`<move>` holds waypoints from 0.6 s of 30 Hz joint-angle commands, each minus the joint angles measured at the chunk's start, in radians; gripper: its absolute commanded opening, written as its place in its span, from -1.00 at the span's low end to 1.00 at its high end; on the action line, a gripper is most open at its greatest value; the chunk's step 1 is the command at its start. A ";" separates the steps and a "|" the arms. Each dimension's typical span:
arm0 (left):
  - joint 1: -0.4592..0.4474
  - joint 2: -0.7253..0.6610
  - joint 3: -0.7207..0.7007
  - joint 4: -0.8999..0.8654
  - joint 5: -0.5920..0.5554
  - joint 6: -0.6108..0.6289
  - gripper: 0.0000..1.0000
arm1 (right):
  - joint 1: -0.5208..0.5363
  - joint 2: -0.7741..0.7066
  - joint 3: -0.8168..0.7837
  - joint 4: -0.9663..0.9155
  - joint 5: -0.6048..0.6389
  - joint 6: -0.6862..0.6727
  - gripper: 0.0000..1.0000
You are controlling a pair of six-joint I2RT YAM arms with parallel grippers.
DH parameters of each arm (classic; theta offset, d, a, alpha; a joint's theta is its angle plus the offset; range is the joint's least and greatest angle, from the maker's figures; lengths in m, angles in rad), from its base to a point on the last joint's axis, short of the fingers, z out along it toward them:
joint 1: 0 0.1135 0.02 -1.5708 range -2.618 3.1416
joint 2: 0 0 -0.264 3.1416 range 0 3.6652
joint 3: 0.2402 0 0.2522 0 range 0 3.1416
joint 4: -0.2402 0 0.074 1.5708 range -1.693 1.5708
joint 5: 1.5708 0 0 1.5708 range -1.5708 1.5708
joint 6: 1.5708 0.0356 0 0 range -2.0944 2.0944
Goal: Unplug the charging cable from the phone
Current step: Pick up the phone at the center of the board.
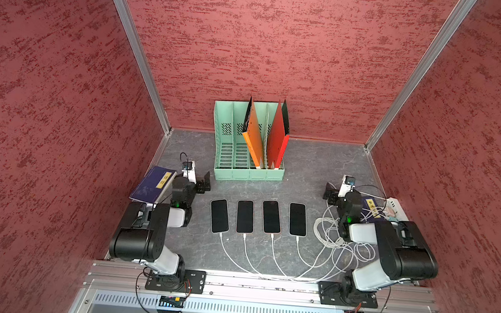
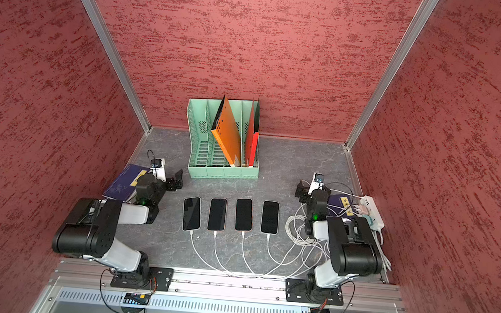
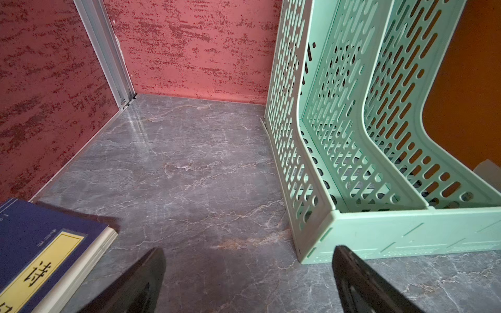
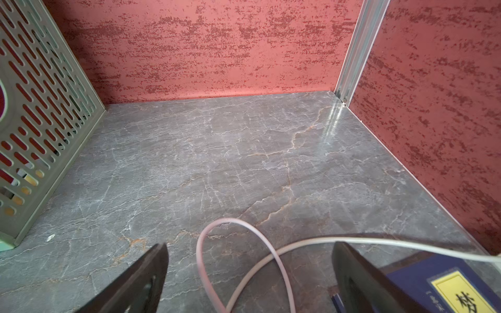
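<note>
Grey marbled bench [image 1: 309,168] carries four phones [image 1: 245,216] in a row, a charging cable [image 1: 297,245] plugged in each near end; left end effector [image 1: 205,183] and right end effector [image 1: 330,194] hang open, empty, well away; pulling a plug likely drags the unbraced phone.

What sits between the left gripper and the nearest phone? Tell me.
Nothing. In both top views the stretch from the open left gripper to the leftmost phone is bare tabletop.

The blue book [image 3: 32,244] bears "诗" on its yellow label [image 3: 40,271].
</note>
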 commanded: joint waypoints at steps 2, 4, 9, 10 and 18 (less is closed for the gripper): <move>-0.002 -0.003 0.018 -0.005 -0.002 0.014 0.99 | -0.002 -0.010 0.015 0.026 -0.014 -0.010 0.97; -0.002 -0.003 0.018 -0.004 -0.001 0.014 0.99 | -0.002 -0.011 0.015 0.024 -0.014 -0.010 0.97; -0.001 -0.003 0.018 -0.005 -0.001 0.013 0.99 | -0.002 -0.011 0.015 0.026 -0.014 -0.010 0.97; -0.002 -0.004 0.018 -0.005 0.000 0.014 1.00 | -0.003 -0.010 0.014 0.025 -0.013 -0.010 0.97; -0.005 -0.004 0.018 -0.005 -0.008 0.015 0.99 | -0.002 -0.009 0.015 0.024 -0.014 -0.010 0.97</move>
